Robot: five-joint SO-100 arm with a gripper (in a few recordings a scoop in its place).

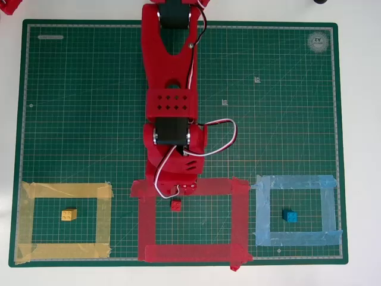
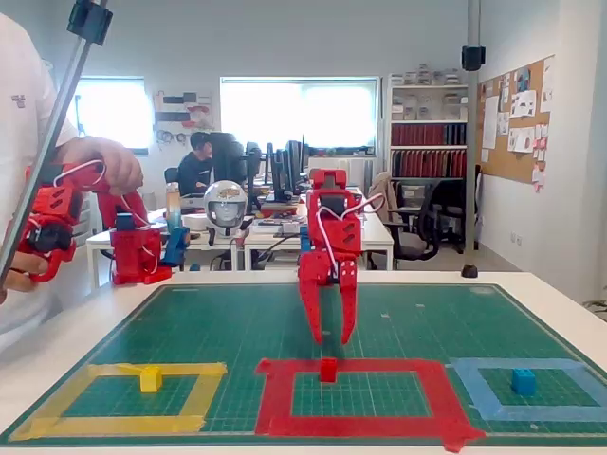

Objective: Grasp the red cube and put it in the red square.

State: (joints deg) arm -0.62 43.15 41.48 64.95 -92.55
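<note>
The red cube (image 2: 328, 370) is seen inside the red square (image 2: 275, 398), near its far edge. The claw (image 2: 329, 336) is held open and empty just above the cube.

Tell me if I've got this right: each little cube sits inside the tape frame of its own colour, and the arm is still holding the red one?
Not quite. The red cube rests on the mat inside the red square; the fixed view shows the open jaws above it, empty. The colour matching is right.

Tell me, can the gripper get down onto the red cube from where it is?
Probably yes. The gripper hangs open just above and behind the red cube, with nothing between them; the cube sits apart inside the red square.
</note>
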